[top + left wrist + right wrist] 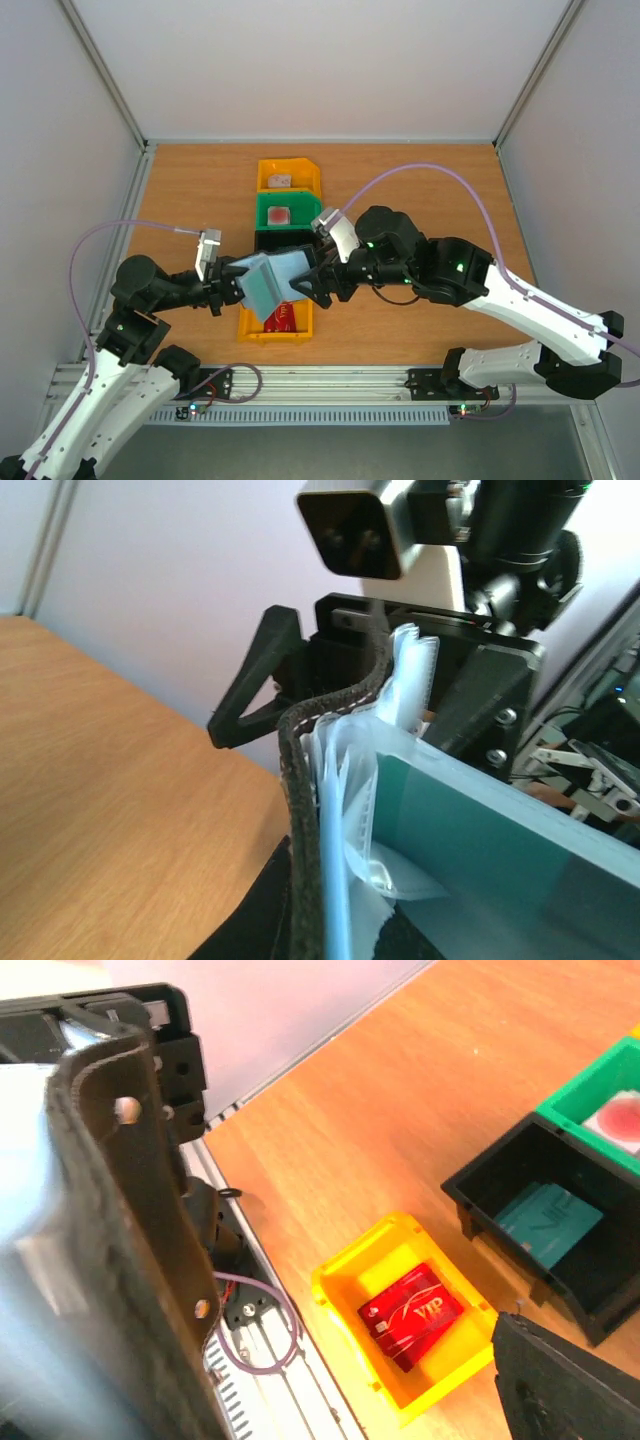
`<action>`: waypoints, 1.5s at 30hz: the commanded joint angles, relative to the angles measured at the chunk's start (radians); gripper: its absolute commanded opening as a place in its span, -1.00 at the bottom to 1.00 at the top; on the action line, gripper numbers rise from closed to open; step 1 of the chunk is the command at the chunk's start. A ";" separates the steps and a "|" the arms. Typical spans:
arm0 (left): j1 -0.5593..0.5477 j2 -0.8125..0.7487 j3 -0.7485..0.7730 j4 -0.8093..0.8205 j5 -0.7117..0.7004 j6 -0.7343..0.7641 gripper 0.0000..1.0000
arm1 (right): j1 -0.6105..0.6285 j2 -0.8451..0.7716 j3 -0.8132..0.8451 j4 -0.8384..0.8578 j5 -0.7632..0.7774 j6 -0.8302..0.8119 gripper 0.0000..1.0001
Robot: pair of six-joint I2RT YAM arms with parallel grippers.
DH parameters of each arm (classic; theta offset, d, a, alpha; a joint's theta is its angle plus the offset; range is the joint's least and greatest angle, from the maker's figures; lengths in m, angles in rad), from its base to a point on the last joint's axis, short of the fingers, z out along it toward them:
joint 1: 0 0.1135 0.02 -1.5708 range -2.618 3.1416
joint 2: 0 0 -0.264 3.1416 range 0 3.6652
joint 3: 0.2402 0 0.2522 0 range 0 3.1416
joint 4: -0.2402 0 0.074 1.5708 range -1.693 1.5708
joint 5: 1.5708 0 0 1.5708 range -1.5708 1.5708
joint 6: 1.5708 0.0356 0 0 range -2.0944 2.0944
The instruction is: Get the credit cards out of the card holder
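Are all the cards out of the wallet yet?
Not quite. A red card lies in the near yellow bin and a teal card in the black bin. The left gripper holds the card holder open; a teal shape inside may be another card.

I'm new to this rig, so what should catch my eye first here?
The left gripper holds the open card holder up mid-table, the right gripper at its edge. Below, a red card lies in the near yellow bin, a teal card in the black bin.

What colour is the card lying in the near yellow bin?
Red card, gold lettering; right wrist view shows it best.
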 commanded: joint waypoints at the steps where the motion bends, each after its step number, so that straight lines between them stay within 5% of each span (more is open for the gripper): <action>1: -0.006 -0.022 -0.015 0.169 0.097 -0.055 -1.00 | -0.006 -0.056 -0.027 -0.020 0.036 -0.038 0.97; 10: -0.006 0.014 -0.037 0.302 0.175 -0.127 -0.99 | -0.006 -0.044 -0.062 0.192 -0.267 -0.076 0.86; 11: -0.007 0.019 -0.038 0.312 0.172 -0.132 -0.99 | -0.005 -0.029 -0.050 0.191 -0.277 -0.075 0.74; 16: -0.007 0.038 -0.034 0.289 0.151 -0.128 -0.99 | -0.006 -0.015 -0.033 0.150 -0.273 -0.073 -0.46; 19: -0.007 0.026 -0.035 0.254 0.138 -0.122 -1.00 | -0.006 -0.073 -0.069 0.182 -0.256 -0.061 -0.95; 21: -0.007 0.011 -0.034 0.222 0.132 -0.108 -0.90 | -0.006 -0.124 -0.091 0.186 -0.218 -0.053 -0.98; 24: -0.007 -0.013 -0.031 0.157 0.116 -0.072 0.06 | -0.008 -0.168 -0.095 0.149 -0.142 -0.035 -0.98; 26: -0.007 -0.030 -0.032 0.145 0.120 -0.055 0.30 | -0.008 -0.177 -0.081 0.110 -0.100 -0.024 -0.98; 30: -0.007 -0.029 -0.030 0.172 0.139 -0.048 0.40 | -0.008 -0.172 -0.056 0.071 -0.095 -0.020 -0.98; 36: -0.007 -0.003 -0.020 0.198 0.116 -0.048 0.30 | -0.008 -0.158 -0.050 0.090 -0.135 -0.029 -0.98; 41: -0.008 0.013 -0.011 0.239 0.139 -0.056 0.61 | -0.008 -0.135 -0.038 0.082 -0.119 -0.030 -0.98; 45: -0.009 0.014 -0.011 0.244 0.146 -0.061 0.38 | -0.008 -0.124 -0.026 0.083 -0.137 -0.039 -0.98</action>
